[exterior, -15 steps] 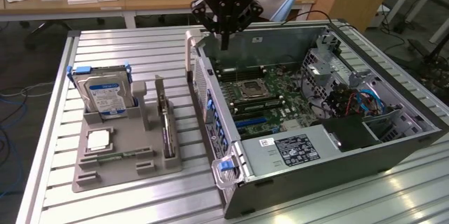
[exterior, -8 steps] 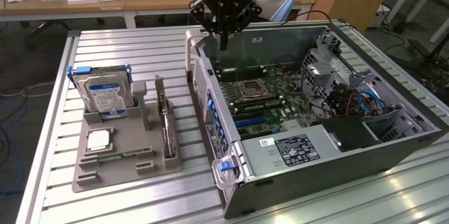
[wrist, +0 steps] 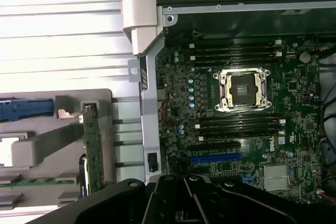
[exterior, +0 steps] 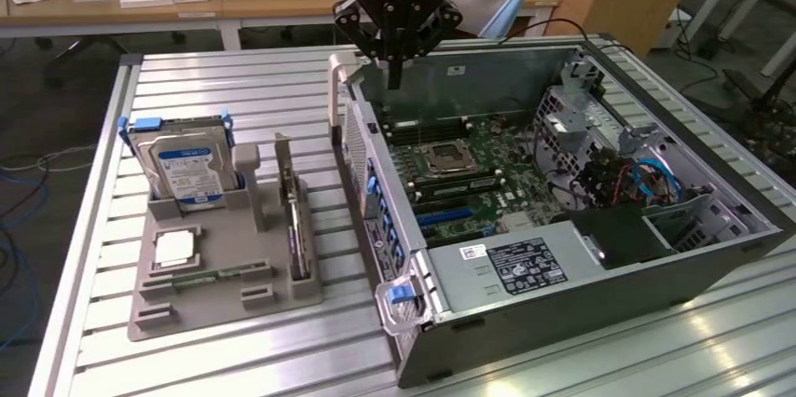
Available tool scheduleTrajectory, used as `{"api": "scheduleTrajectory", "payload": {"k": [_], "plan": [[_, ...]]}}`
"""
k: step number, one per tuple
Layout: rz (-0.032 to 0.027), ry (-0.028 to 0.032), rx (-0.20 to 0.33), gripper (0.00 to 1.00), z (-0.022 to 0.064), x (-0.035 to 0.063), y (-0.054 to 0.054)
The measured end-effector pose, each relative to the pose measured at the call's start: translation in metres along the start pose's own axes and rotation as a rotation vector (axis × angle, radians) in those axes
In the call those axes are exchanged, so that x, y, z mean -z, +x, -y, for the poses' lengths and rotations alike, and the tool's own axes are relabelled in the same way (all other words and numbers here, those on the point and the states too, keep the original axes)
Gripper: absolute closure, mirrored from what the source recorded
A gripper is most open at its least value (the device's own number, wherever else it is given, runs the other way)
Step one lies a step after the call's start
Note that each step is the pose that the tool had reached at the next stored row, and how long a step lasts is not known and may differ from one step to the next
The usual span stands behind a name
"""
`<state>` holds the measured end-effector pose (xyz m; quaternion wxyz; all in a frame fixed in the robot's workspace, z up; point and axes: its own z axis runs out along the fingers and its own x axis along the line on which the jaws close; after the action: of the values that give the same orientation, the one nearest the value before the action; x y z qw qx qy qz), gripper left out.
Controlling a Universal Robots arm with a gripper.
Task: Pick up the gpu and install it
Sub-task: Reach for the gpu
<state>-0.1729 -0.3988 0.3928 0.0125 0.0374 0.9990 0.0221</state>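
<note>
The gpu point(exterior: 294, 220) stands on its edge in a slot of the grey holder tray point(exterior: 212, 308), to the exterior view's left of the open computer case point(exterior: 597, 257). The wrist view sees the gpu point(wrist: 93, 156) edge-on as a thin green card. My gripper point(exterior: 394, 69) hangs above the case's far corner, well behind the gpu and apart from it. Its fingers are shut with nothing between them. The motherboard's blue slot point(exterior: 446, 217) point(wrist: 215, 157) lies bare inside the case.
A hard drive point(exterior: 186, 169) with a blue-white label stands upright in the same tray, with a processor chip point(exterior: 174, 248) and a memory stick point(exterior: 205, 278) in front of it. Cables point(exterior: 635, 178) crowd the case's right side. Around it lies a ribbed metal table point(exterior: 224, 89).
</note>
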Motion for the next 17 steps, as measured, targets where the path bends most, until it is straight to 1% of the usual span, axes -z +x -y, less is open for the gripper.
{"api": "scheduleTrajectory", "payload": {"k": [17], "plan": [[0.0,0.0,0.0,0.89,0.0003,0.0001,0.0037]]}}
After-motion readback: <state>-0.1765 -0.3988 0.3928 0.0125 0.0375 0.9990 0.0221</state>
